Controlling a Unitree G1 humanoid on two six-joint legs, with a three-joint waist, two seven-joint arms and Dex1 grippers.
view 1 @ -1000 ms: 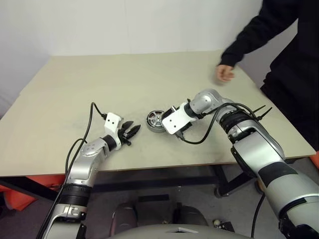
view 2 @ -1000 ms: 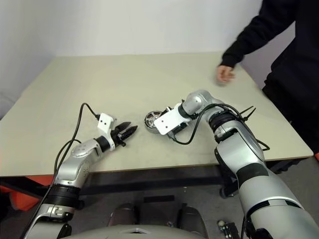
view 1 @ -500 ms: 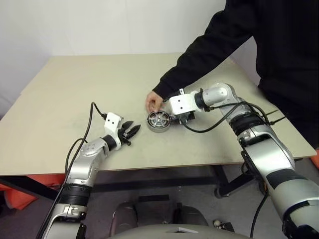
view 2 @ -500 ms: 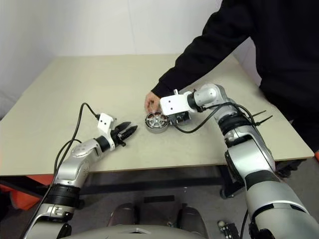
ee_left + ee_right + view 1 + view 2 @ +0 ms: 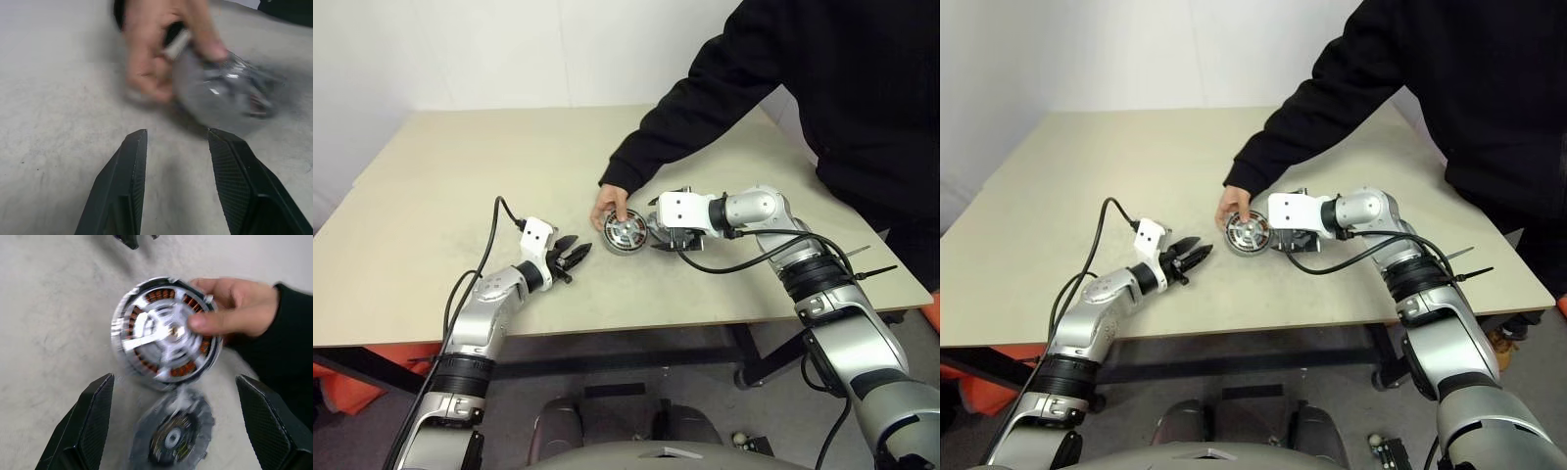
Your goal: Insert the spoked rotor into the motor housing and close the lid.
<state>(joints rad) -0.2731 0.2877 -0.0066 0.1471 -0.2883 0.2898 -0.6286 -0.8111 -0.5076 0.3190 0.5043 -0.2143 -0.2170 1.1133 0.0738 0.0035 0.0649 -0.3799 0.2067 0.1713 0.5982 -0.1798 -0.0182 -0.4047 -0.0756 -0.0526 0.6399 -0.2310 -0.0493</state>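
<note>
Person's hand on motor housing

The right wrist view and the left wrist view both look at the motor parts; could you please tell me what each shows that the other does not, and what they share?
The right wrist view alone shows the lid lying flat on the table beside the motor housing, the copper windings, the spoked rotor seated inside, and the right gripper with its fingers wide apart. The left wrist view alone shows the left gripper up close, with its fingers partly open and nothing between them. Both show the motor housing and a person's hand gripping it.
</note>
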